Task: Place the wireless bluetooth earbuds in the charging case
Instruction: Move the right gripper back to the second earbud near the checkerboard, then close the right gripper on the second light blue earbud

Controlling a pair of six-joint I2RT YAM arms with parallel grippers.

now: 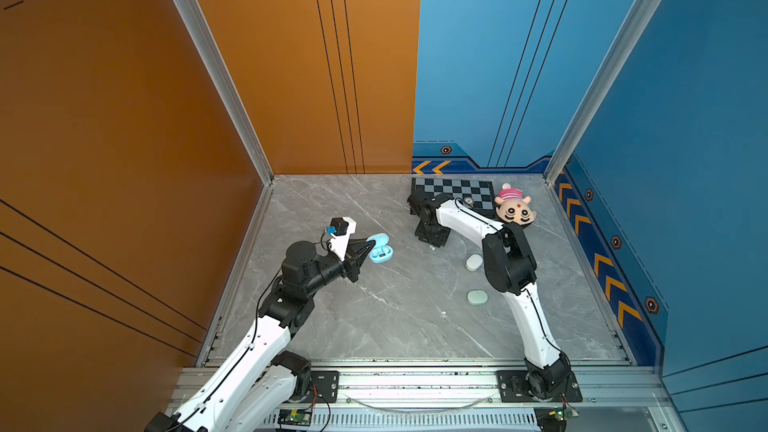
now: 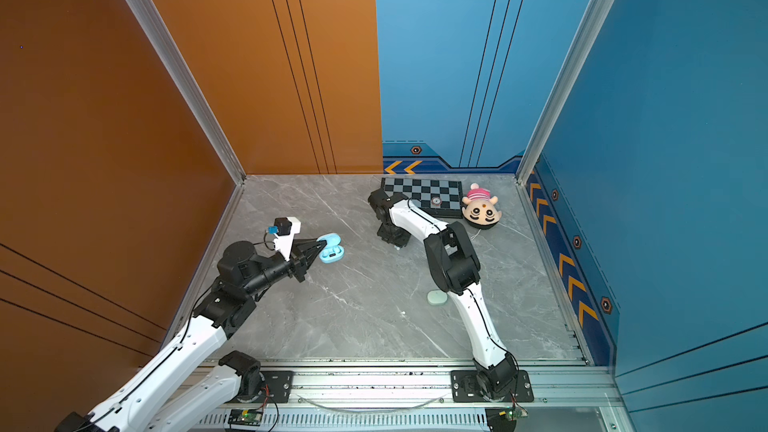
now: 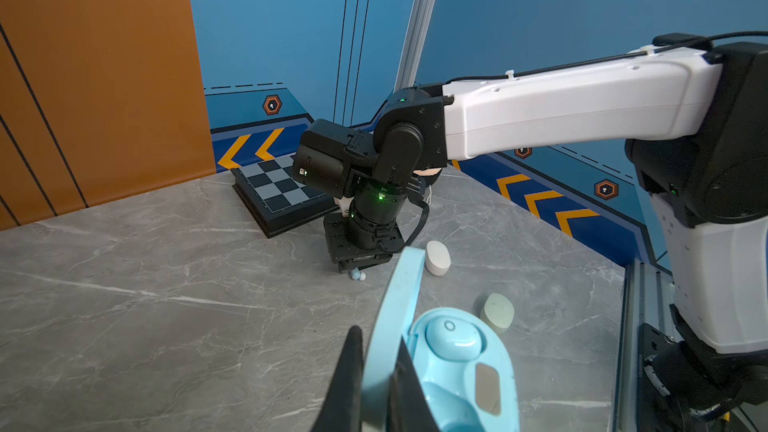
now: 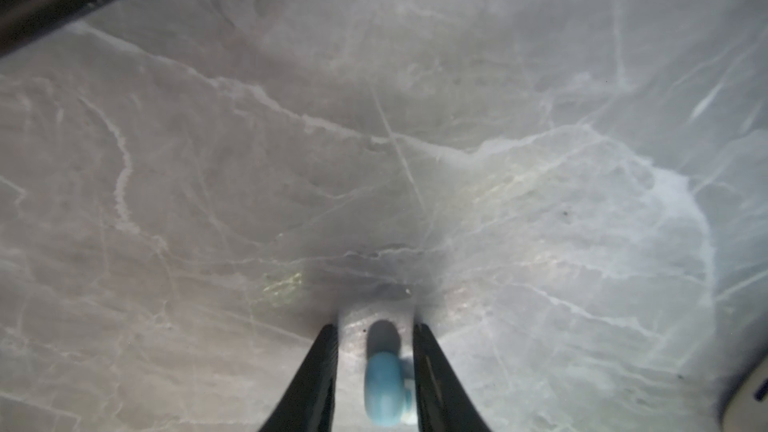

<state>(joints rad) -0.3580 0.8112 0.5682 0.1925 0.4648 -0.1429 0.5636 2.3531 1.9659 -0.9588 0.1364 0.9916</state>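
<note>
A pale blue charging case (image 1: 380,249) (image 2: 331,253) is held open above the marble table at the left. My left gripper (image 3: 378,336) (image 1: 371,248) is shut on its raised lid (image 3: 395,317). One pale blue earbud (image 3: 451,336) sits in a slot of the case base (image 3: 505,367). My right gripper (image 4: 375,326) points straight down at the table mid-back, its wrist (image 1: 432,226) above it. It is open, with jaws on either side of a loose pale blue earbud (image 4: 384,388) (image 3: 357,275) and a small gap on each side.
A white pebble case (image 1: 473,262) (image 3: 437,257) and a mint green one (image 1: 477,297) (image 2: 437,297) (image 3: 497,311) lie shut by the right arm. A tiny white speck (image 1: 444,312) lies mid-table. A chessboard (image 1: 457,193) and a plush toy (image 1: 515,207) sit at the back right.
</note>
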